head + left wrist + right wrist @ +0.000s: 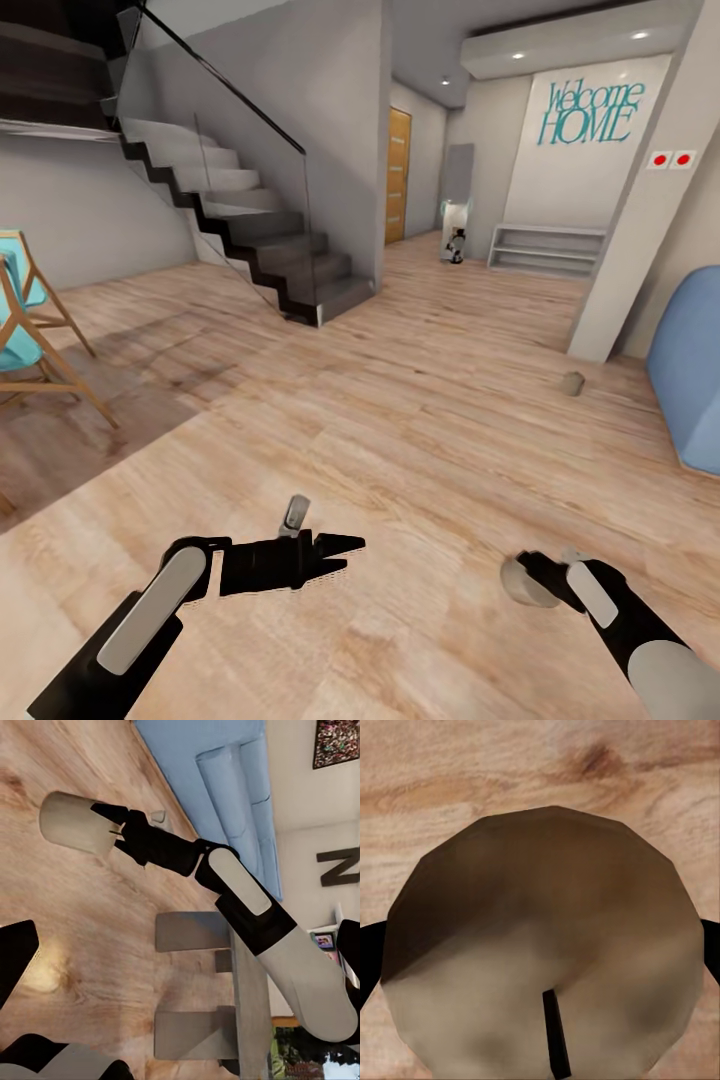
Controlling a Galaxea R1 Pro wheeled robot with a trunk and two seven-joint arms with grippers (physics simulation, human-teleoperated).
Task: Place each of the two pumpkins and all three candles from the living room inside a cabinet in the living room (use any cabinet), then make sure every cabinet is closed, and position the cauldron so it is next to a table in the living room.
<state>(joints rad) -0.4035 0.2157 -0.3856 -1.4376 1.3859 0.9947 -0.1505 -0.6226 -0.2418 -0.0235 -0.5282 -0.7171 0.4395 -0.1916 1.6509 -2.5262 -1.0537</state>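
My right gripper (532, 578) is shut on a beige-tan candle (516, 584), held low over the wooden floor. In the right wrist view the candle (547, 952) sits close to the lens, dark wick showing, with black fingertips (367, 960) at both of its sides. The left wrist view shows the same candle (75, 825) at the end of my right arm. Another candle (572, 383) lies on the floor beside the white pillar. My left gripper (345, 552) hangs open with nothing in it; its fingers (15, 956) stand apart. Pumpkins, cabinet and cauldron are out of view.
A blue sofa (690, 370) stands at the right, nearer than the pillar (640, 210). A staircase (260, 230) rises at the back left. A teal wooden chair (30, 330) sits at the left edge. A low shelf (545, 250) is at the far wall. A grey table (247, 982) appears beside my right arm.
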